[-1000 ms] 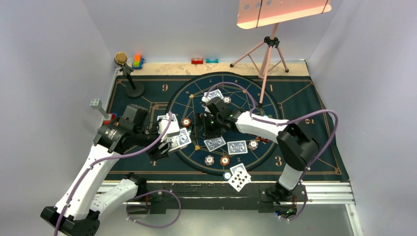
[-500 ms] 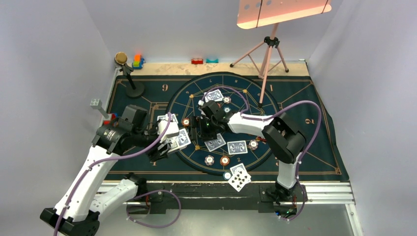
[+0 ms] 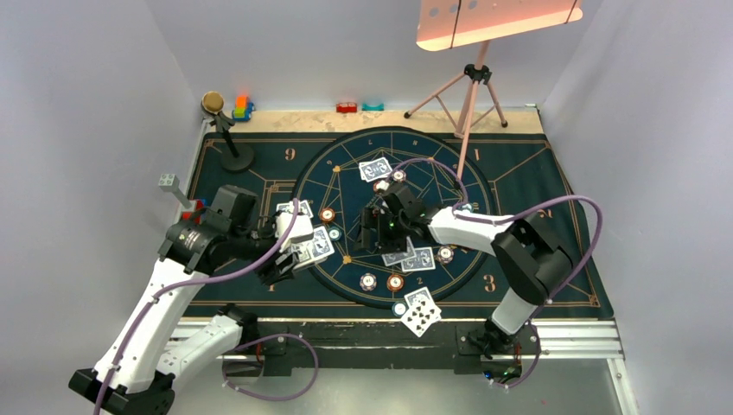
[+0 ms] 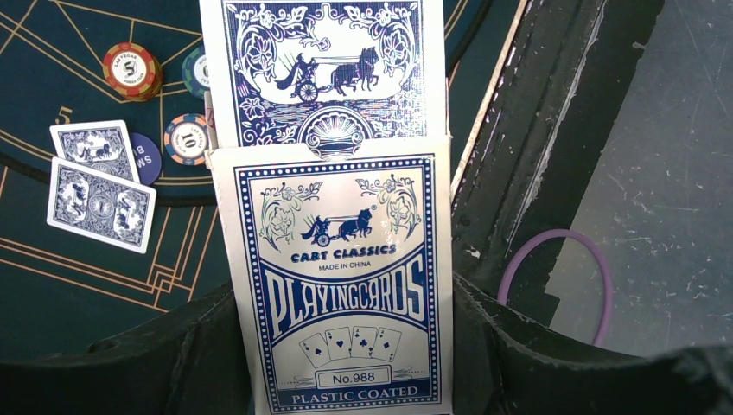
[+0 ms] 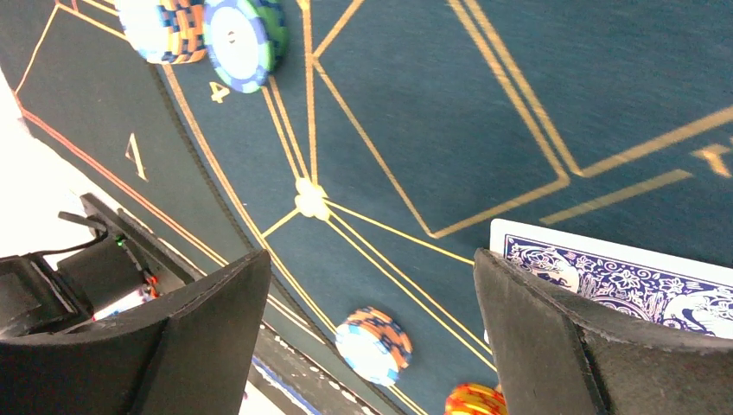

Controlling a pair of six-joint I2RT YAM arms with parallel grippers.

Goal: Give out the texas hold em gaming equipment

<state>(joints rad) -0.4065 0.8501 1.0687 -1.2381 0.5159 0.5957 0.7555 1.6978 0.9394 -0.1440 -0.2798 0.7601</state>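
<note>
**Top external view.** At centre left the left gripper (image 3: 300,252) is clamped on a card box (image 3: 316,245). It holds the box over the left rim of the circle drawn on the dark blue mat (image 3: 536,173), open end turned toward the middle (apparently so that cards can be drawn from it). At frame centre the right gripper (image 3: 378,232) hangs low over the mat with its jaws spread and empty. It is just beside the central cards (image 3: 413,258), two lying face down. The far cards (image 3: 374,169), another pair, lie at upper centre. A face-up card (image 3: 422,318) sits at lower centre, on the mat's near edge. Chips (image 3: 327,213) dot the circle's rim, seemingly one group per seat.

**Left wrist view.** The box fills the centre, pinched at its lower sides between the dark fingers (image 4: 130,372). A protruding card (image 4: 324,69) stands out of its top at upper centre (offered, by appearance, for the other arm to take). At upper left lie more chips and a pair of cards (image 4: 99,181), backs up.

**Right wrist view.** The wide-set fingers (image 5: 173,346) stand at lower left and lower right with mat and some chips in view between them. A blue-backed card (image 5: 622,277) lies at lower right, just beside the right-hand finger (whether touching cannot be told). Chip stacks (image 5: 242,39) occupy the upper left. The open stance suits a pinch on the next card.
</note>
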